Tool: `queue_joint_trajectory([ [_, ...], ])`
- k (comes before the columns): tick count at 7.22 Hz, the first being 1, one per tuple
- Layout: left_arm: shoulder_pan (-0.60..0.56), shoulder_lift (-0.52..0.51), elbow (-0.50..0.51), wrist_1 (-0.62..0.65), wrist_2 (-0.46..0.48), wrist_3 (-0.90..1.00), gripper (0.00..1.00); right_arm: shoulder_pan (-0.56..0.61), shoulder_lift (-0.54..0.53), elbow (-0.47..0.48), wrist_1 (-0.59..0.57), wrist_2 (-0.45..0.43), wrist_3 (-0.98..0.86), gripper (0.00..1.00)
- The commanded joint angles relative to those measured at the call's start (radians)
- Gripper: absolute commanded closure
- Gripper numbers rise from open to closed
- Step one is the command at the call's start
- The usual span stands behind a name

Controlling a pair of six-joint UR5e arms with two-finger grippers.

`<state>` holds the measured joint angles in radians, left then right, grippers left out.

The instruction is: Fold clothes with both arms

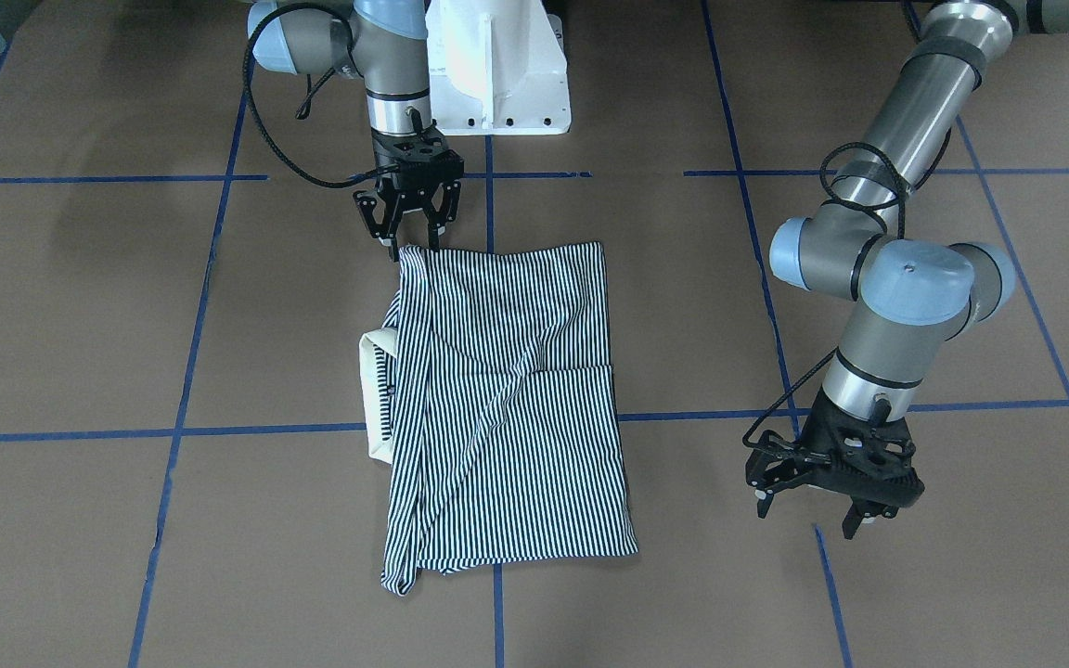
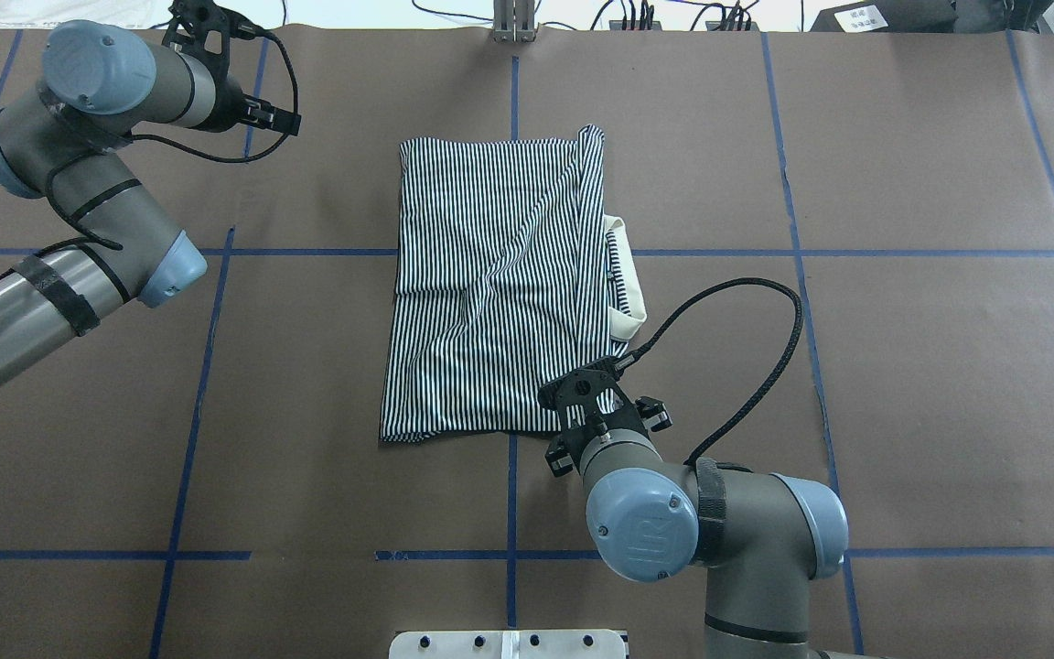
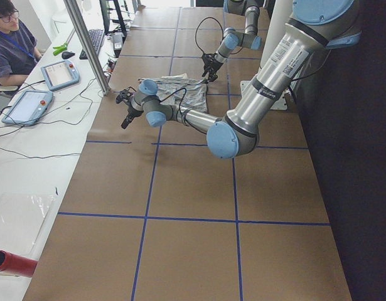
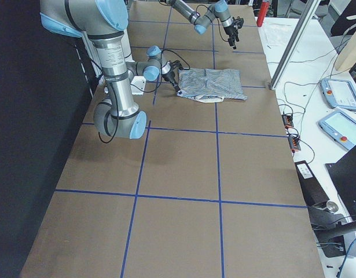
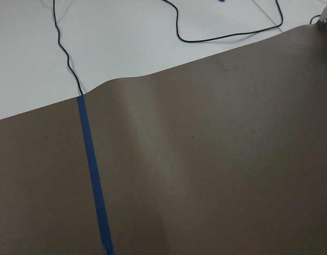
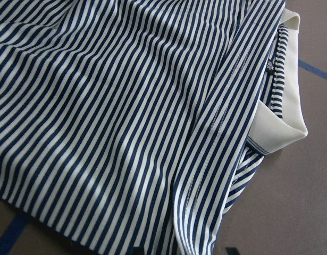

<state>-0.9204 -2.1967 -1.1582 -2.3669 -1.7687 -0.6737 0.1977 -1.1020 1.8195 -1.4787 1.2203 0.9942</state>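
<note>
Jaws apart on both arms, polo shirt [image 1: 507, 399] folded on the worktop [image 1: 80, 325]
At the shirt's corner nearest the robot's base [image 1: 497, 83] the right gripper [image 1: 412, 243] points down, open, tips just at the striped edge; the left gripper [image 1: 808, 515] hangs open over bare worktop, well apart from the cloth. The cream collar [image 1: 373, 394] pokes out on the right arm's side

Bright, even light from above lays soft, faint shadows on the table [image 1: 80, 306]; focus is sharp throughout.
</note>
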Motion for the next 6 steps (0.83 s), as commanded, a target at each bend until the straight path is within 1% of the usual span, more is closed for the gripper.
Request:
queue_joint_trajectory([
  [1,0.000,0.000,0.002,0.000,0.000,0.000,0.00,0.012,0.002,0.003,0.000,-0.004,0.000,0.96],
  [2,0.002,0.000,0.002,0.000,0.000,0.000,0.00,0.026,0.002,0.007,0.002,-0.004,0.000,1.00],
  [4,0.002,-0.002,0.002,0.002,0.000,0.000,0.00,0.040,0.001,0.014,0.003,-0.004,0.000,1.00],
  [5,0.002,-0.002,0.002,0.000,0.000,0.000,0.00,0.045,-0.024,0.029,0.009,-0.004,0.007,1.00],
  [6,0.002,-0.002,0.002,0.000,0.000,-0.001,0.00,0.045,-0.069,0.065,0.009,-0.004,0.020,1.00],
])
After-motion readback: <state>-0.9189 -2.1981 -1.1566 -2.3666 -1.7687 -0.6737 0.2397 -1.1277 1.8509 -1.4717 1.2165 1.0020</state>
